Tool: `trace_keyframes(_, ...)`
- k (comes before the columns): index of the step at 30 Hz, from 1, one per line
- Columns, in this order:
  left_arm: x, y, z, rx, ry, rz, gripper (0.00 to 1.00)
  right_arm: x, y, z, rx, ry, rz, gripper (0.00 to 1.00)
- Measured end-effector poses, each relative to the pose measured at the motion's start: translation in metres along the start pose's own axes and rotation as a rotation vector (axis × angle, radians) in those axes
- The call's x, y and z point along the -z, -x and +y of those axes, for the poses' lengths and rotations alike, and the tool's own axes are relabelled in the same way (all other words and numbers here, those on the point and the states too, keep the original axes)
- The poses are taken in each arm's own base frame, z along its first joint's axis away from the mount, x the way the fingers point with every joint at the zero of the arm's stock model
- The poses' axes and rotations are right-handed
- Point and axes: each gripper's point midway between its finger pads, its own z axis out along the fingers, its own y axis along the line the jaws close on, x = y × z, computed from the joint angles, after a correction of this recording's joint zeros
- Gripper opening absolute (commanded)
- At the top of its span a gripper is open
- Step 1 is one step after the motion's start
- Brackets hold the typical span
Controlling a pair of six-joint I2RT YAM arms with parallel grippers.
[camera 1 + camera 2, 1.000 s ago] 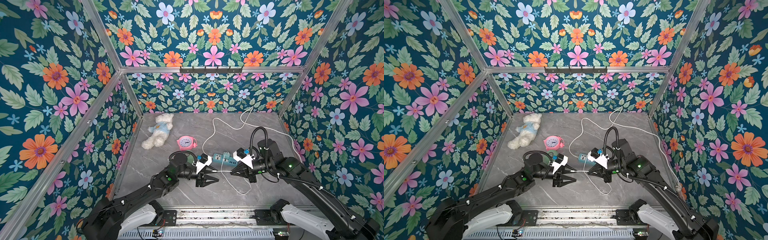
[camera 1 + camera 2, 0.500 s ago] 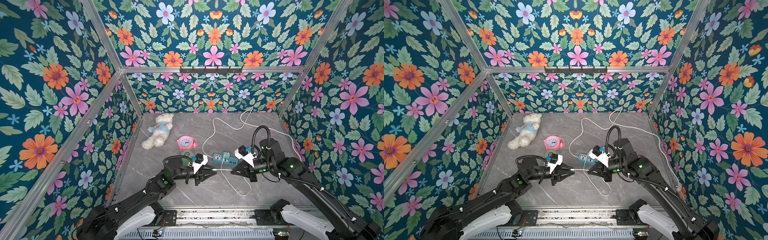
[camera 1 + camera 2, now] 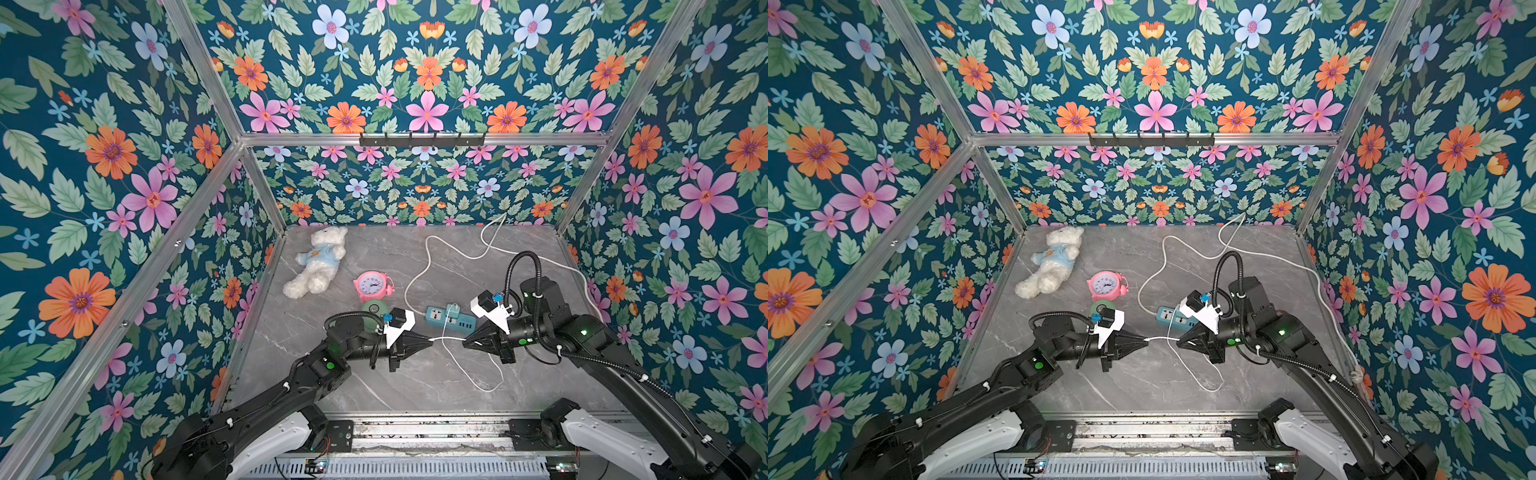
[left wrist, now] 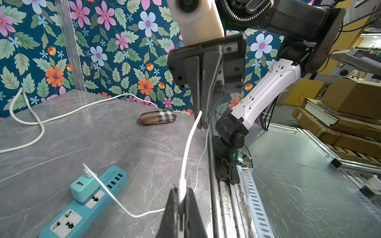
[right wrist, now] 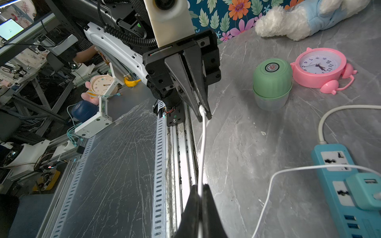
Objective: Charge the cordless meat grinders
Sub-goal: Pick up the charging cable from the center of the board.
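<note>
- Left gripper (image 3: 429, 338) is clamped on the white plug end of the cable (image 3: 448, 339), the plug's tip facing away from the right arm.
- Right gripper (image 3: 465, 341) pinches the same cable just beside it, and the short span between them runs straight.
- Behind them, the cable leads to an adapter (image 3: 454, 309) on the strip (image 3: 435, 314).
- Grinder (image 3: 374, 308) stands upright behind the left gripper, just in front of the clock (image 3: 371, 286).
- Bear (image 3: 318, 262) lies farthest back.
</note>
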Motion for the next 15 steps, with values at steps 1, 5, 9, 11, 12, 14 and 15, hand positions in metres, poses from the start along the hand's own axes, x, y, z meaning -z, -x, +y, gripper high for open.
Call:
trace_keyframes(1,0.000,0.001,0.000,-0.003,-0.001,0.001,0.00,0.000,-0.001,-0.001,-0.003,-0.003,0.004,0.29)
trace_keyframes(5,-0.004,0.003,0.000,-0.013,-0.021,0.022,0.00,-0.006,-0.002,-0.001,0.020,-0.009,0.032,0.47)
trace_keyframes(9,-0.008,0.003,-0.001,-0.026,-0.047,0.059,0.00,-0.018,0.006,-0.002,0.056,0.015,0.044,0.46)
trace_keyframes(11,-0.010,0.001,-0.002,-0.030,-0.064,0.079,0.00,-0.024,0.010,-0.006,0.064,0.027,0.049,0.41)
trace_keyframes(12,-0.011,0.000,-0.002,-0.028,-0.071,0.089,0.00,-0.027,0.012,-0.006,0.072,0.039,0.050,0.36)
trace_keyframes(14,-0.013,-0.002,-0.003,-0.029,-0.085,0.104,0.00,-0.033,0.014,-0.005,0.078,0.060,0.055,0.28)
trace_keyframes(15,-0.013,-0.003,-0.003,-0.025,-0.092,0.110,0.00,-0.034,0.014,-0.006,0.076,0.067,0.059,0.22)
